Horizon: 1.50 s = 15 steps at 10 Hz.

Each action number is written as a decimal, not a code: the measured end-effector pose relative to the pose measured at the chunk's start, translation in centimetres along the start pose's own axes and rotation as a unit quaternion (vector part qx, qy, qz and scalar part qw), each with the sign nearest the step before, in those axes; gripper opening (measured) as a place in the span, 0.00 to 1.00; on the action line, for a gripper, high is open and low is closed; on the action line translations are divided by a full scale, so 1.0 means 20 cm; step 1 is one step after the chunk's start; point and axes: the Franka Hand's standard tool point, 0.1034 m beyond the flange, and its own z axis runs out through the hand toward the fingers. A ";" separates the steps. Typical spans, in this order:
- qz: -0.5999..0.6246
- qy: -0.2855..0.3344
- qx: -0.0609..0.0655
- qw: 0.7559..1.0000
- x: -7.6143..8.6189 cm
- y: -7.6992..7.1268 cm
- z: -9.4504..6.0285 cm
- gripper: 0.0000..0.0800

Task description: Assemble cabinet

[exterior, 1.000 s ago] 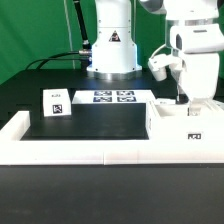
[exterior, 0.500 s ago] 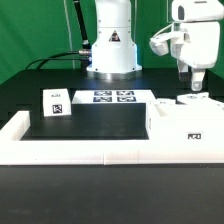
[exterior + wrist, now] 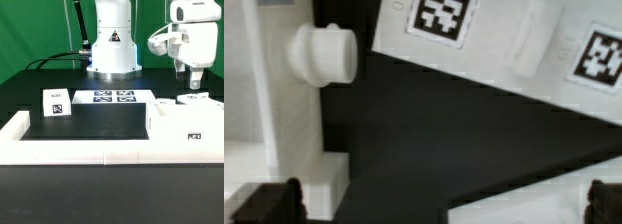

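Starting at the exterior view's left, the small tagged block (image 3: pixel 55 103) is sitting alone at the far corner of the black mat (image 3: pixel 95 120), inside the low white rail (image 3: pixel 80 152), and nothing is disturbing it. Moving across, the marker board (image 3: pixel 113 97) is lying flat in front of the arm's base.

Now to the exterior view's right, where it is all happening. The cabinet (image 3: pixel 185 128) is standing there as a big white box against the rail. A second ago the gripper (image 3: pixel 193 84) was down behind it; now it is lifting clear and hanging just above. A small white piece (image 3: pixel 194 100) is resting on the table behind the cabinet, right under the fingers and no longer touched.

The wrist view is backing that up: the dark fingertips (image 3: pixel 269 198) are showing spread wide apart with nothing between them, looking down on a white tagged panel with a round knob (image 3: pixel 322 55) over the dark mat.

To my eye the arm is finishing a placement behind the cabinet and freeing itself. The lone block on the left is looking like a likely next pickup.
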 end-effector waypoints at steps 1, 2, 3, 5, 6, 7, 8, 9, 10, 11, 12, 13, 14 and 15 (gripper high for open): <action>-0.043 0.001 0.001 0.999 0.01 -0.01 0.00 1.00; -0.057 0.001 0.003 0.998 0.04 -0.02 0.01 1.00; -0.085 -0.001 0.006 0.996 0.09 -0.06 0.02 1.00; -0.086 -0.003 0.007 0.996 0.19 -0.12 0.05 1.00; -0.079 -0.003 0.006 0.997 0.15 -0.10 0.04 1.00; -0.074 -0.004 0.006 0.997 0.14 -0.10 0.04 1.00; -0.073 -0.004 0.006 0.997 0.14 -0.10 0.04 1.00; -0.074 -0.004 0.007 0.997 0.14 -0.11 0.05 1.00; -0.117 -0.003 0.014 0.993 0.14 -0.15 0.06 1.00; -0.142 -0.004 0.018 0.990 0.17 -0.20 0.08 1.00; -0.170 -0.005 0.022 0.985 0.21 -0.25 0.10 1.00; -0.187 -0.006 0.027 0.982 0.24 -0.28 0.12 1.00; -0.192 -0.006 0.029 0.981 0.26 -0.29 0.13 1.00; -0.188 -0.006 0.029 0.982 0.24 -0.28 0.13 1.00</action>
